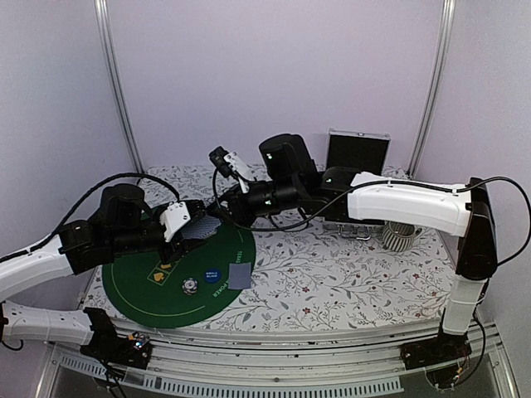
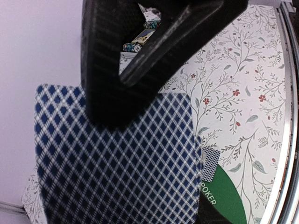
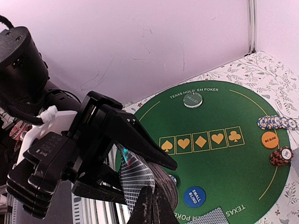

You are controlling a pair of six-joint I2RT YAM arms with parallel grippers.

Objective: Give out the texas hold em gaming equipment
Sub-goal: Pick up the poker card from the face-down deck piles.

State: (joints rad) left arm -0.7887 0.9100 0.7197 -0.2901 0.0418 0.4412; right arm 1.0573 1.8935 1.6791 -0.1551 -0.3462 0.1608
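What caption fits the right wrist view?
Right gripper shut at the left gripper's card deck, near the green poker mat.

A pack of blue-and-white lattice-backed playing cards (image 2: 117,163) is in the air, over the far edge of the round green felt mat (image 1: 141,294). On the mat lie flat one single face-down card (image 1: 240,275) at the rim, just beside it a blue round disc (image 1: 212,276), a short stack of striped chips (image 1: 190,286) and an orange disc (image 3: 270,139).

Case (image 1: 358,152): standing open at the far edge, dark lid upright.
Ribbed cup (image 1: 404,236): sitting near the case, partly hidden.
Surface (image 1: 332,274): lying under a floral cloth.
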